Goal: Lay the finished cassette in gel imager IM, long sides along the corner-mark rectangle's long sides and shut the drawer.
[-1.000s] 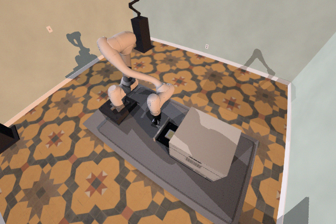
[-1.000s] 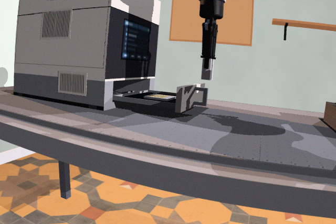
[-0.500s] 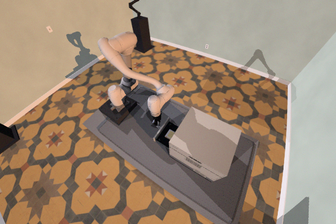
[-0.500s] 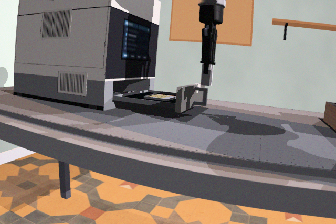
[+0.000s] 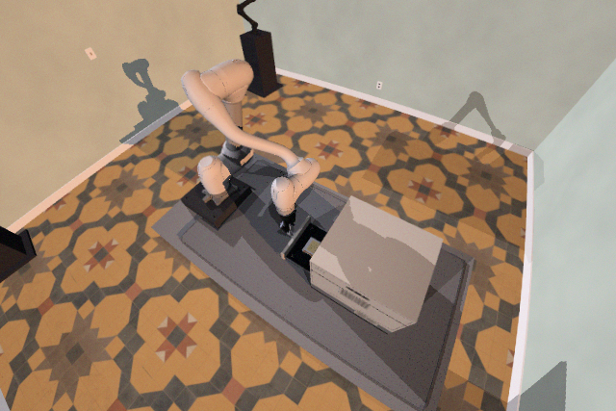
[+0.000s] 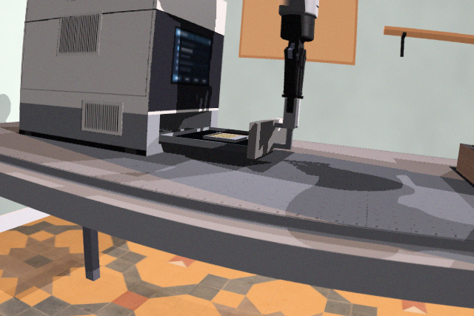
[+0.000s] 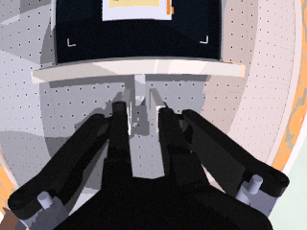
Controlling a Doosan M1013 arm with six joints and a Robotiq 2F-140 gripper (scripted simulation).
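The imager IM (image 5: 377, 257) (image 6: 87, 56) has its drawer (image 5: 296, 236) (image 6: 260, 140) (image 7: 106, 68) pulled out. The cassette FINISHED (image 5: 312, 245) (image 6: 226, 136) (image 7: 136, 13) lies flat on the dark glass inside. In the wrist view its near edge runs well back from the drawer front, beyond the two near corner marks and about midway between them; its far part is cut off. My gripper (image 5: 287, 228) (image 6: 290, 119) (image 7: 140, 99) points down just outside the drawer front. Its fingers stand partly open, one on each side of the drawer handle (image 6: 289, 139) (image 7: 139, 86), with gaps visible beside it.
The imager's tall housing stands directly behind the drawer. A black block (image 5: 216, 210) with a pale part on it is the arm's base. The deck's raised rim (image 6: 191, 199) runs along its edge.
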